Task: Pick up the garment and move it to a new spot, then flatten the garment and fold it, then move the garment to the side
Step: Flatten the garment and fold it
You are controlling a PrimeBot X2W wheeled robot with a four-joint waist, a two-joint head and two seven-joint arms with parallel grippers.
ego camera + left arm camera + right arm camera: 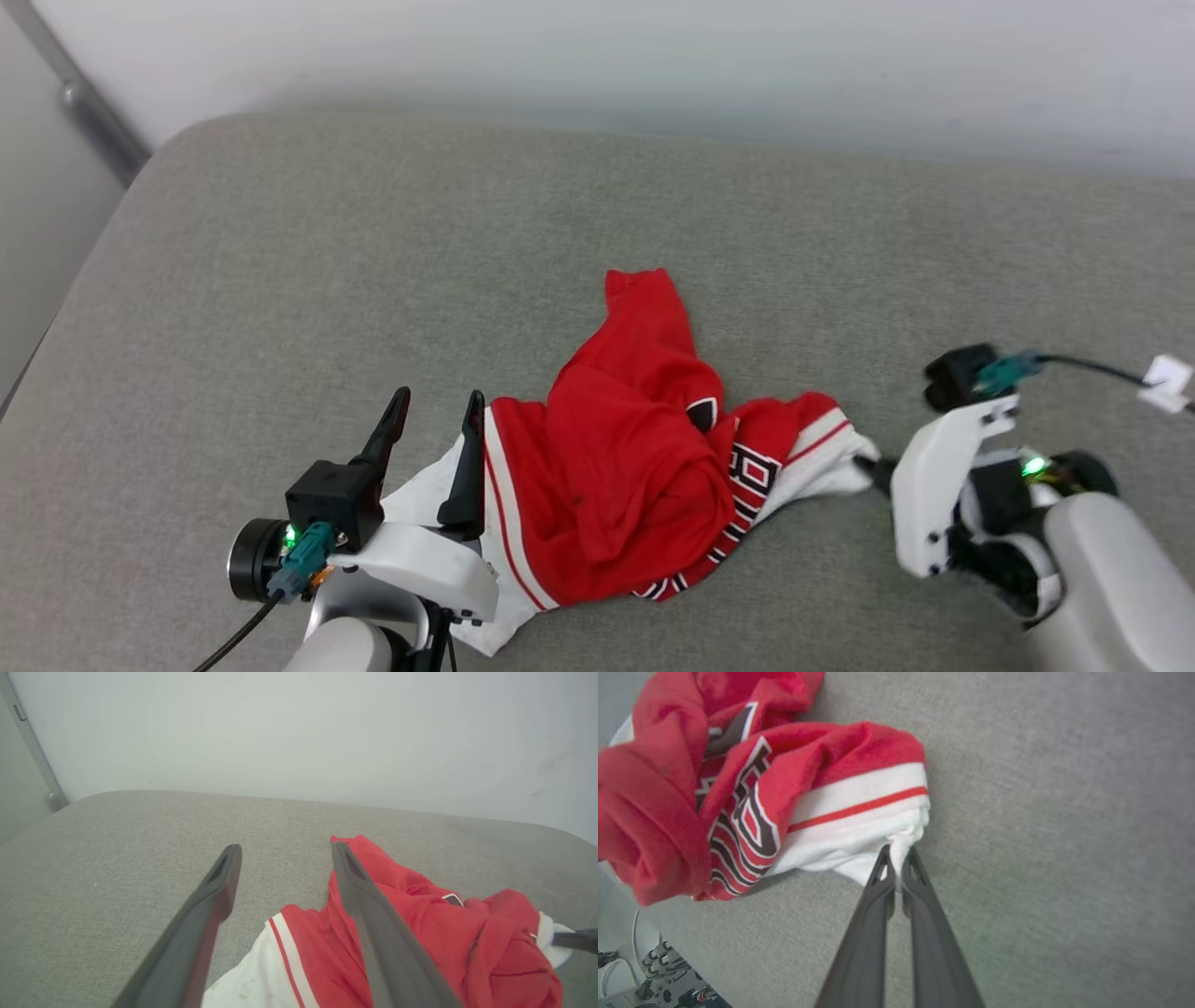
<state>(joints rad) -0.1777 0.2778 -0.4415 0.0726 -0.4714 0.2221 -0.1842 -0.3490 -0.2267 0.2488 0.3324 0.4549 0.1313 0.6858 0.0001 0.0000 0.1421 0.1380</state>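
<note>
Red garment (635, 448), right gripper (898, 853) pinching white sleeve (859, 844)

Crumpled garment (635, 467) on cushion (373, 233); left gripper (439, 399) spread.

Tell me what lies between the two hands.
The shirt fills that stretch in the head view; the right hand is shut on its white sleeve, the left hand open.

Thin jersey-cloth garment (616, 448), matt and softly crumpled, coarse grey woven-fabric cushion (280, 280) under the garment, left tool (439, 401) and right tool (898, 856) with smooth matt dark plastic fingers (205, 924), pale semi-gloss plastic wrist shells (934, 476), smooth matt wall (653, 56) beyond the garment
</note>
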